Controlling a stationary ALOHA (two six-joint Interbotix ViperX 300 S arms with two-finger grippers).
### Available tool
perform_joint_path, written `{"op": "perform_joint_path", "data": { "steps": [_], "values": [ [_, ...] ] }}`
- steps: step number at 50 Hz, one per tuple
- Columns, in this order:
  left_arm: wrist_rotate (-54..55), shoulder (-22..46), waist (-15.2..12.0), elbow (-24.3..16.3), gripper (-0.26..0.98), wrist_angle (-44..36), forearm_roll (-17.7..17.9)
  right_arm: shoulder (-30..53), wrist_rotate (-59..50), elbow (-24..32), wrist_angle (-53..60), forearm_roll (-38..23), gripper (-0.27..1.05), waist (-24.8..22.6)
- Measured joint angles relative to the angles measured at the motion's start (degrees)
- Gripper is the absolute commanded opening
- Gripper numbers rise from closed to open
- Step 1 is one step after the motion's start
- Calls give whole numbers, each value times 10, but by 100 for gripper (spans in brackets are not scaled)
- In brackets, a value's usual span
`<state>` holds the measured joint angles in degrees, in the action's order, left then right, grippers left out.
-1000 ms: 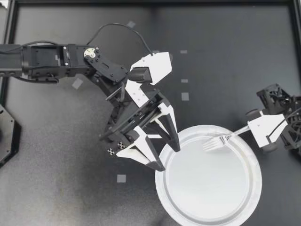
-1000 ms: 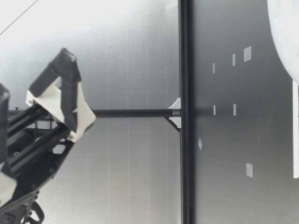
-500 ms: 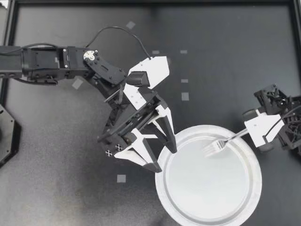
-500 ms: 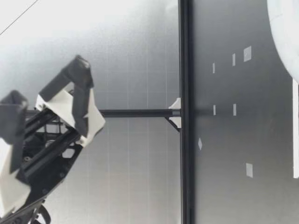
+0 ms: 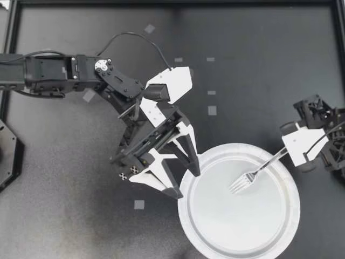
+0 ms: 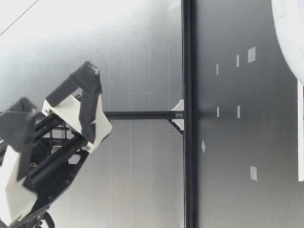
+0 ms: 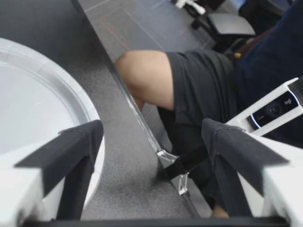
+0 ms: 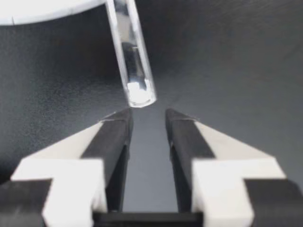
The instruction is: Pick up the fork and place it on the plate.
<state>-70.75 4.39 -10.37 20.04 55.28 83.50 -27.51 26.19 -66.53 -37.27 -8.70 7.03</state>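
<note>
A clear plastic fork (image 5: 252,174) lies with its tines on the white paper plate (image 5: 242,226) and its handle reaching out over the rim toward my right gripper (image 5: 291,152). In the right wrist view the handle's end (image 8: 137,90) sits just ahead of that gripper (image 8: 147,116), which is open a little with nothing between its fingers. My left gripper (image 5: 186,184) hangs wide open over the plate's left rim. The left wrist view shows its fingers (image 7: 71,156) spread above the plate (image 7: 42,104). A wide-open gripper (image 6: 56,84) is raised above the table in the low view.
Small tape squares (image 5: 212,110) (image 5: 139,204) dot the dark tabletop. A black frame rail (image 5: 172,2) borders the table. Beyond the table edge a person's leg (image 7: 151,80) and a mounted camera (image 7: 274,109) show. The plate's edge (image 6: 289,38) sits close to the low camera.
My right gripper has opened and let go of the fork, whose tines have dropped farther in on the plate. The left gripper has drifted slightly left and lower.
</note>
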Motion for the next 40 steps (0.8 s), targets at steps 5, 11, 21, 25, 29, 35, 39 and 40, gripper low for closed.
{"op": "perform_joint_path", "data": {
  "steps": [5,11,21,25,29,35,39,40],
  "values": [
    [-9,0,0,2,76,-1,0,-40,-4,15,-25,-1,38,0],
    [-21,-3,0,2,76,-3,0,-92,-11,42,-30,0,38,0],
    [-41,-35,-5,-6,76,-11,0,-137,-69,108,31,1,38,0],
    [-55,-51,-8,-6,76,-25,0,-135,-103,122,77,3,38,0],
    [-72,-69,-8,-7,76,-40,-2,-132,-136,129,128,7,38,0],
    [-109,-104,-8,-4,76,-83,-9,-135,-171,131,196,8,38,-2],
    [-138,-130,-8,13,76,-126,-14,-140,-195,133,237,9,38,-10],
    [-149,-137,-8,22,76,-142,-15,-141,-200,134,247,9,38,-11]
  ]
}}
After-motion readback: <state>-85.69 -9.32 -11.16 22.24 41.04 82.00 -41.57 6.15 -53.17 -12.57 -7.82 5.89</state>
